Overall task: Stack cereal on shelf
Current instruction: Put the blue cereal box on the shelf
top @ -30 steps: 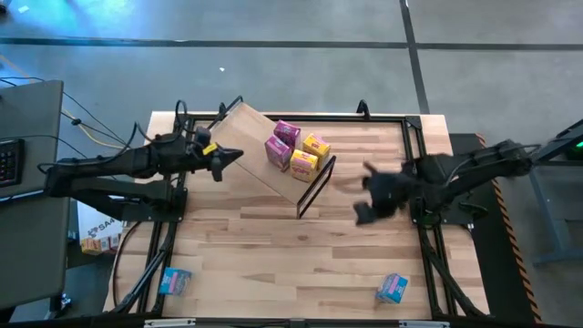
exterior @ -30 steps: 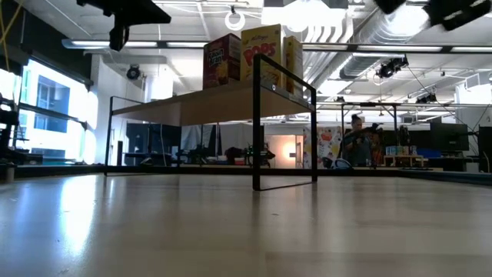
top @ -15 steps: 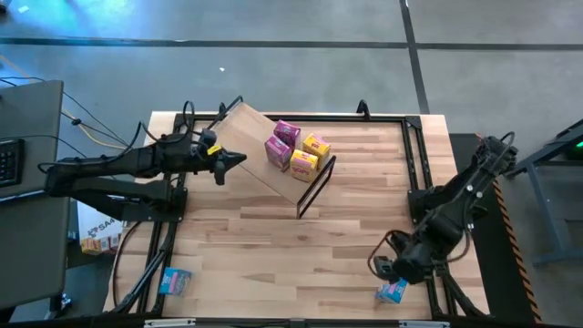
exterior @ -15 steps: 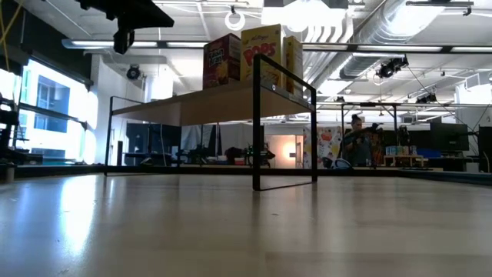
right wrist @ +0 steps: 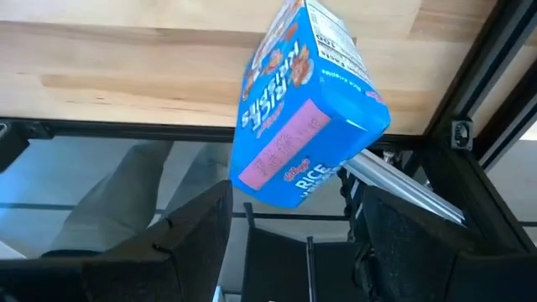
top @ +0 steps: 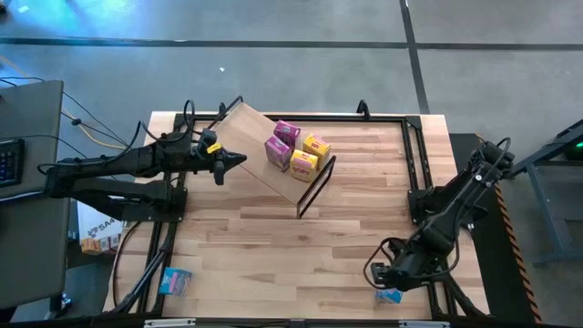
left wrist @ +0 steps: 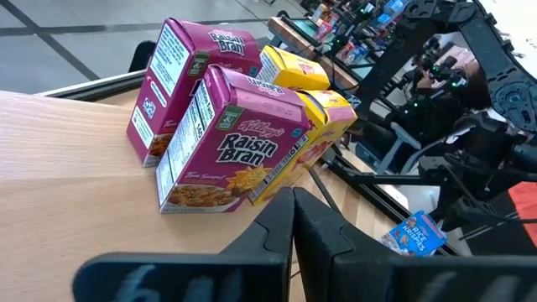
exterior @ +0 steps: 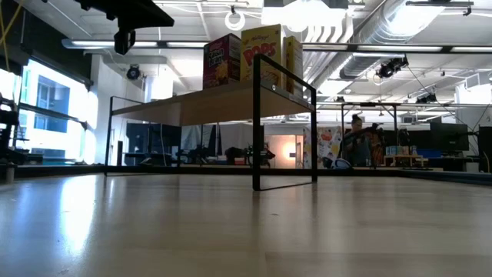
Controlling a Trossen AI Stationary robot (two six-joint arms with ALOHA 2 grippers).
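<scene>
On the table [top: 273,237], well away from the right tool [top: 384,281] and just in front of the left tool [top: 239,158], stands the shelf [top: 246,137], a light board on a thin black wire frame. It sits at an angle to the table edges. The left tool hovers at the shelf's near end, above the board, with its two fingers [left wrist: 294,231] pressed together and nothing between them. Ahead of this tool, on the end of the board farther from it, four cereal boxes stand upright in a tight group: two pink boxes [left wrist: 231,138] nearer to it, and two yellow boxes [left wrist: 323,126] behind them, touching them. The right tool is low at the table's front right corner, with its fingers [right wrist: 193,226] spread wide. Below these fingers lies a blue box [right wrist: 306,105], tilted at the table edge; the fingers are still above it. The second blue box [top: 174,281] lies far from both tools, by the front left corner.
</scene>
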